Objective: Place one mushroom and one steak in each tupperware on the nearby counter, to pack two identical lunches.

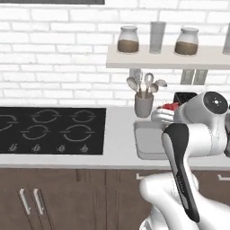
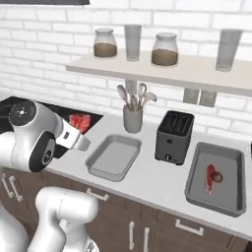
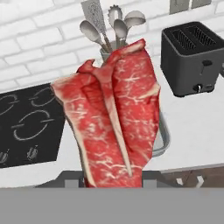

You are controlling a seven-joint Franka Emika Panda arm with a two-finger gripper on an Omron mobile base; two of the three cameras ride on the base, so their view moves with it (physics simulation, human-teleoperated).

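We have the steak (image 3: 111, 118) clamped in our gripper (image 2: 81, 129), hanging up close in the hand view, above the counter (image 2: 147, 182) near the empty tupperware (image 2: 114, 156). It could drape over the rim if released off-centre. The far tupperware (image 2: 216, 179) already holds a steak and mushroom (image 2: 217, 177). Our fingertips are hidden behind the meat.

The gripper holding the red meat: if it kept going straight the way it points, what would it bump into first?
Probably the utensil holder. The gripper holds the steak, and the holder stands right behind the meat. Depth is hard to judge.
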